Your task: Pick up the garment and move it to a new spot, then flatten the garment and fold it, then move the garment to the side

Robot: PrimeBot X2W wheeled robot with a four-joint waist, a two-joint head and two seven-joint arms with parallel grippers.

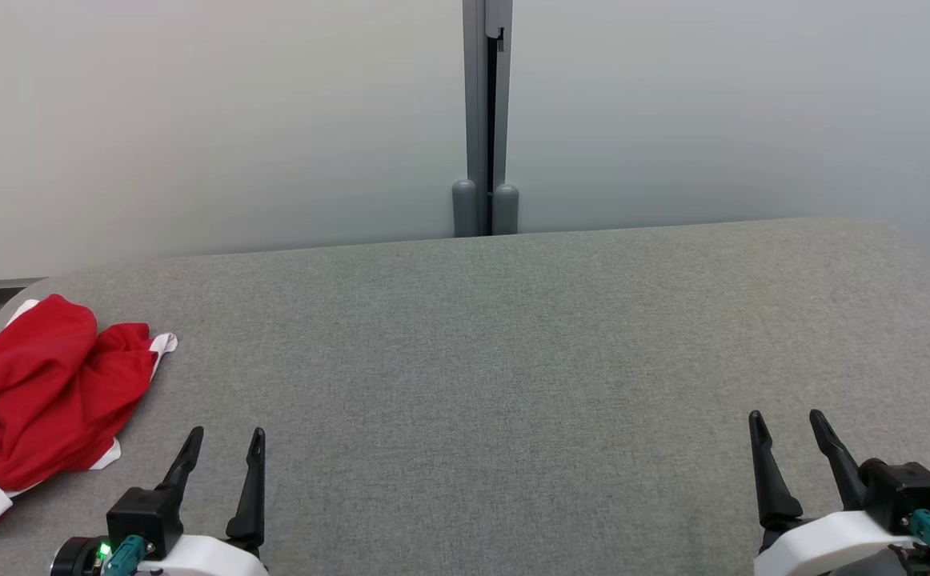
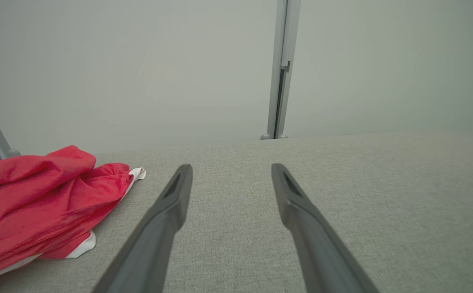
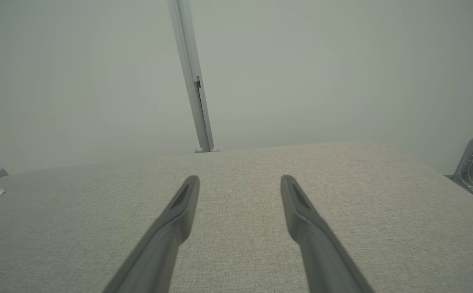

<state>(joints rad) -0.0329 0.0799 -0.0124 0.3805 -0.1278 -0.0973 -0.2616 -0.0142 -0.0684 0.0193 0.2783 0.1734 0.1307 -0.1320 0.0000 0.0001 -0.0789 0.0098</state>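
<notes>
The crumpled garment lies just left of the left pincer, well apart from the right pincer; both gape empty, and the garment's long axis perhaps runs near-to-far.

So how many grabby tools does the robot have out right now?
2. The left tool is low on the left, beside the crumpled red garment. The right tool is low on the right, over the grey table. Both are open and hold nothing. None seems hidden.

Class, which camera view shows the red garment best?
The head view: the crumpled garment shows from above, sharp, with its white trim, though the left edge cuts it. Left wrist view: a closer, low side look. Right wrist view: a mere scrap.
</notes>
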